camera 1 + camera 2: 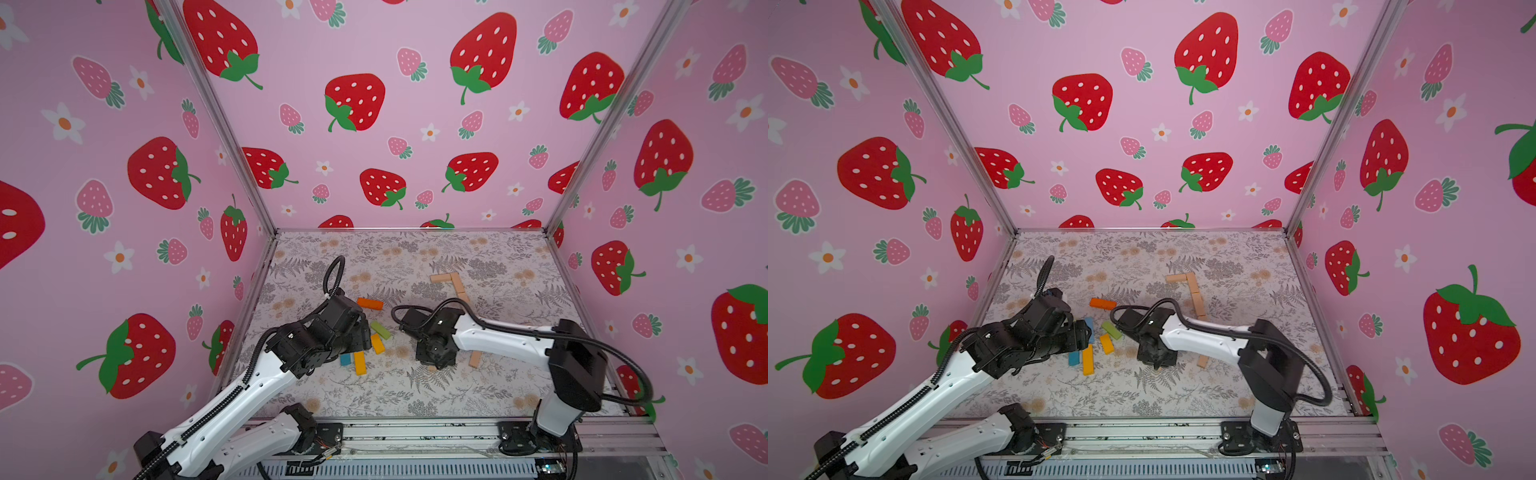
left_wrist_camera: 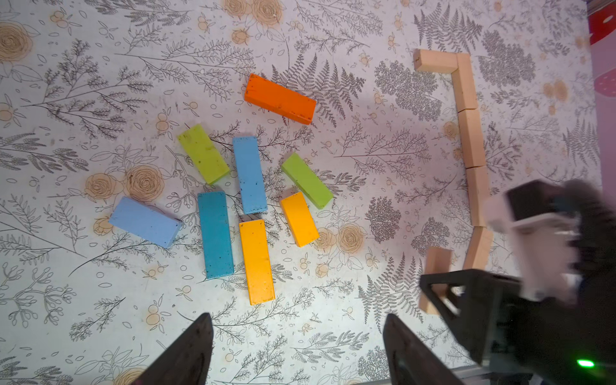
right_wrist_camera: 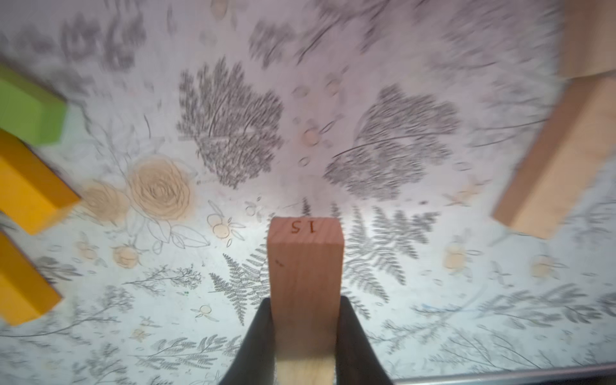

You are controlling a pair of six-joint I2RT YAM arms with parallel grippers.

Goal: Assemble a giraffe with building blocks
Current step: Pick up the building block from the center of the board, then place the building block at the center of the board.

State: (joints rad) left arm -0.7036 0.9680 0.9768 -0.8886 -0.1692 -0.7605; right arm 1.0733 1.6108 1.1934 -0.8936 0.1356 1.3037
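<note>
**Right pincer shut on a plain bar beside the tan row**

Nearest me ran the metal rail (image 1: 415,432) carrying both arm bases, and beyond it lay the floral table (image 1: 498,257). One arm reached over the scatter of coloured bars (image 2: 250,173), with the left pincer (image 2: 298,320) spread wide and empty above them. Further back and to the right, the tan row (image 2: 471,140) lay flat, its bars end to end, with one piece turned across the far end.

The right pincer (image 3: 305,300) was clamped narrow on a plain tan bar (image 3: 305,260), a finger on either side. That bar's long axis ran straight out past the fingertips, and its end was stamped 15. I could not tell whether it had cleared the table, as the wrist view was blurred.

The row's end bar (image 1: 474,359) lay just to the right of that pincer, near but apart, and at an angle to the held bar. I judged the right arm much the nearer for adding the piece. It would need a turn of the wrist to line the axes up.
</note>
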